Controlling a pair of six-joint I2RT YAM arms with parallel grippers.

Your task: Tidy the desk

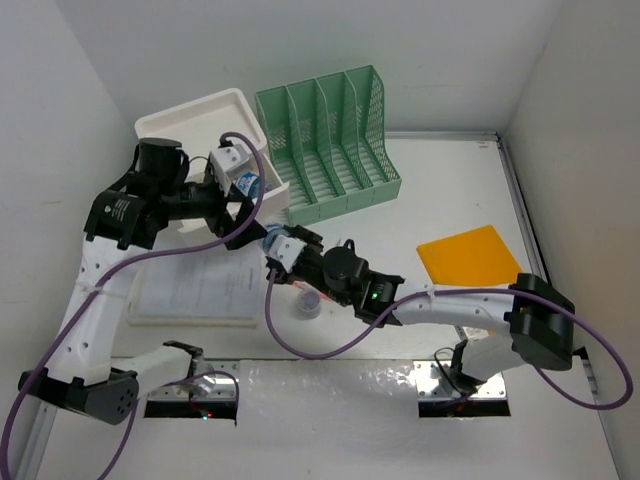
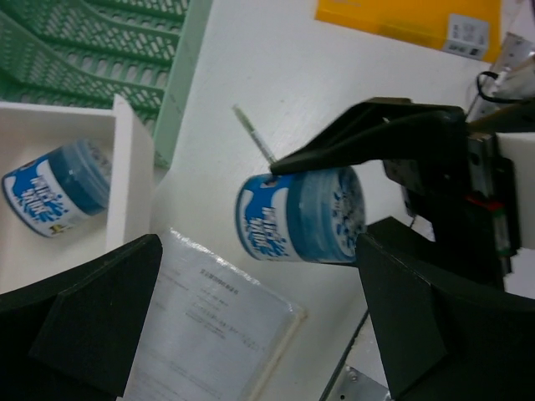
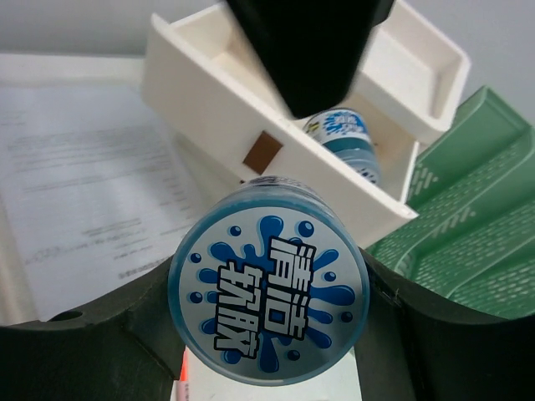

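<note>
- Progress approx. halfway, my guess: one blue tub [image 2: 54,188] already lies in the open drawer of the white drawer box [image 1: 190,115].
- R end effector [image 1: 283,247] clamped on a 2nd blue tub [image 3: 267,292], just in front of the box; not yet stowed.
- L end effector [image 1: 238,205] spread wide, holding nothing, beside the box's open drawer.
- Desk [image 1: 440,180] runs under the box & out to its right.
- Prob. still to sort: paper sleeve [image 1: 195,285] in front of the box, yellow folder [image 1: 468,255] well to its right.
- Green rack [image 1: 330,140] just right of the box.
</note>
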